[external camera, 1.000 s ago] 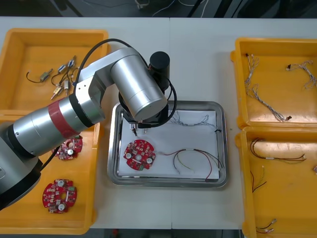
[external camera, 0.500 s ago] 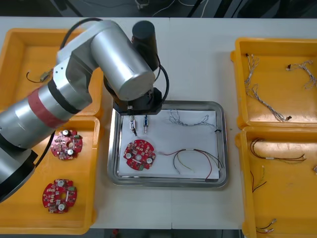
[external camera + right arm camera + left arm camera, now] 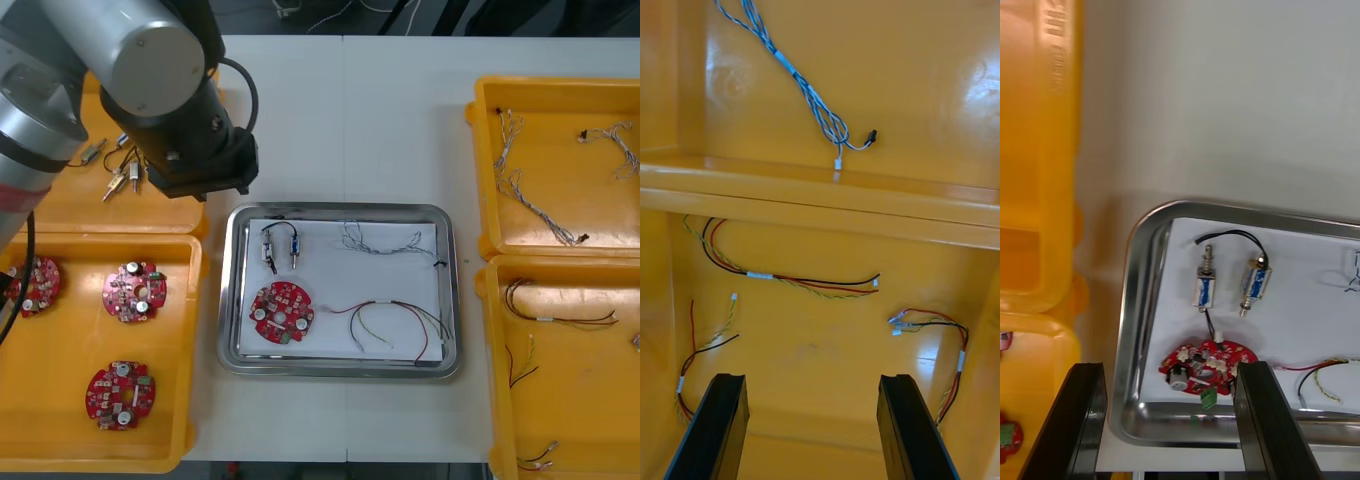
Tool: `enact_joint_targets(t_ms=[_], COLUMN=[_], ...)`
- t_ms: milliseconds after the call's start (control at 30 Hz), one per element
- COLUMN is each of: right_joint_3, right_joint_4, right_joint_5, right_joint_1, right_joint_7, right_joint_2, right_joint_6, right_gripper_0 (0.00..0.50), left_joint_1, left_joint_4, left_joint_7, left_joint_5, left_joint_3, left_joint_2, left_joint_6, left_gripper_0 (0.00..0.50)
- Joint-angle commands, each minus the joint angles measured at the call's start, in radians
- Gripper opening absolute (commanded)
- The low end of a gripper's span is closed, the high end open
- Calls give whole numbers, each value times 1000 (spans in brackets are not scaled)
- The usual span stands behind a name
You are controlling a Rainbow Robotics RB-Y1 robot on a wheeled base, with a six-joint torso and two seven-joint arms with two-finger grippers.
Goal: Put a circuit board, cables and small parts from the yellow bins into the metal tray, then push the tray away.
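Left end effector (image 3: pixel 1169 371) open, empty, near tray (image 3: pixel 448 300) far-left corner; two small parts (image 3: pixel 268 250) in tray. Right end effector (image 3: pixel 811 382) open, above yellow bin (image 3: pixel 827 349).

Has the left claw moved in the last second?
Yes. The left claw, open, has drawn back from above the metal tray toward the far left yellow bin, leaving small metal parts in the tray.

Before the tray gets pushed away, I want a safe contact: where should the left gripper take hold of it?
Probably the raised left rim of the metal tray, from above with the open left gripper: that lip stands up, and it is the side nearest this arm.
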Motion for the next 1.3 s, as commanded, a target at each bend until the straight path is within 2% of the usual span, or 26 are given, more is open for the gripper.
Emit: enact_joint_targets(t_ms=[33, 233, 533, 700, 1000, 1133, 1200, 1300], right_joint_3=[-34, -14, 240, 395, 655, 780, 809, 932], right_joint_4=[-76, -175, -287, -303, -322, -320, -319, -314], right_joint_5=[-29, -32, -32, -40, 3, 57, 70, 132], right_joint_1=[10, 4, -188, -301, -478, -547, -563, -622], right_joint_7=[-56, -68, -65, -53, -45, -30, -27, -21], right_joint_2=[-68, -76, -74, -65, -3, 55, 66, 116], right_joint_6=[-3, 19, 19, 5, -16, -26, -27, -27], right_gripper_0=[500, 500, 500, 500, 500, 500, 500, 500], left_joint_1=[-51, -25, 113, 180, 306, 374, 387, 444], left_joint_4=[-33, -34, -70, -85, -111, -150, -157, -200], left_joint_7=[-87, -138, -270, -330, -437, -463, -468, -482], left_joint_5=[57, 135, 169, 176, 189, 193, 193, 193], left_joint_3=[89, 143, 278, 345, 445, 496, 506, 540], left_joint_2=[110, 205, 302, 339, 396, 409, 409, 409], left_joint_6=[25, 25, 25, 25, 25, 25, 25, 25], left_gripper_0=[500, 500, 500, 500, 500, 500, 500, 500])
